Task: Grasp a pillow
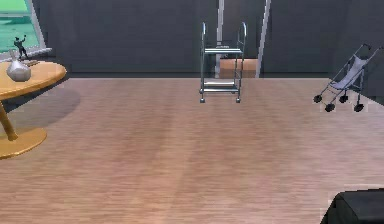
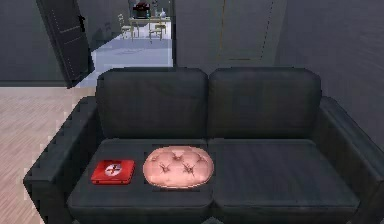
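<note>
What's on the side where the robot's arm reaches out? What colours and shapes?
A dark grey two-seat sofa; on its seat toward the arm side view's left lie a round pink button-tufted pillow and a flat red square thing.

Pillow: dusty pink, tufted w/ a button-dimple pattern. Sofa: dk charcoal, plain. Flat box: bright red w/ pale markings. Door: near-black. Wood floor: lt pinkish-tan, fine plank stripes. Walls: dk slate grey, unpatterned. Round worktop: honey-yellow wood. Vessel: silver. Figurine: dk, almost black. Rack frame: pale metallic grey. Stroller: grey fabric, black wheels. Far-room floor: pale blue-grey.
</note>
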Available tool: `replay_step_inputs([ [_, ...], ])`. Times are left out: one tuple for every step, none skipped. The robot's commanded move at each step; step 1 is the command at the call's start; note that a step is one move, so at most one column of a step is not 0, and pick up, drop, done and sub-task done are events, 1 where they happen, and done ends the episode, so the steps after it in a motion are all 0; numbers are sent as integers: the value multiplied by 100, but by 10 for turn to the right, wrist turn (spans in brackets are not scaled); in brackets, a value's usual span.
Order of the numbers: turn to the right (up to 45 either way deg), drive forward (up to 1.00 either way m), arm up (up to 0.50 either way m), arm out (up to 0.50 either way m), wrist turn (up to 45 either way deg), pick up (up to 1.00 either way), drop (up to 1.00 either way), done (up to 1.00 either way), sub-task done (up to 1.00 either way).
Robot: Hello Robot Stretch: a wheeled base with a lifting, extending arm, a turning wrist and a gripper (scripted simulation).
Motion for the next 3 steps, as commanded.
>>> replay_step_inputs([
  [0,0,50,0,0,0,0,0,0],
  [0,0,14,0,0,0,0,0,0],
  [0,0,0,42,0,0,0,0,0],
])
